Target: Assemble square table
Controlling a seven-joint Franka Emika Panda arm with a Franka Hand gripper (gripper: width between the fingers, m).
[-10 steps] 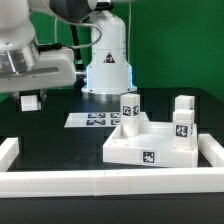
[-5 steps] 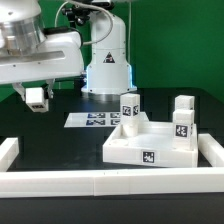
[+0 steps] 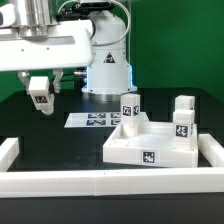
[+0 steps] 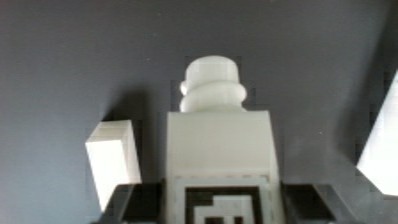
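Exterior view: gripper (image 3: 41,98), clamped on fourth leg (image 3: 42,100), has swung from frame edge toward square table top (image 3: 150,140) near border rail (image 3: 100,181), three legs already seated. Insertion judged next.

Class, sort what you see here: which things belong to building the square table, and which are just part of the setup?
Part of the job:
- table top
- three legs standing in it, e.g.
- leg held in the gripper

Just there:
- marker board
- border rail
- black table
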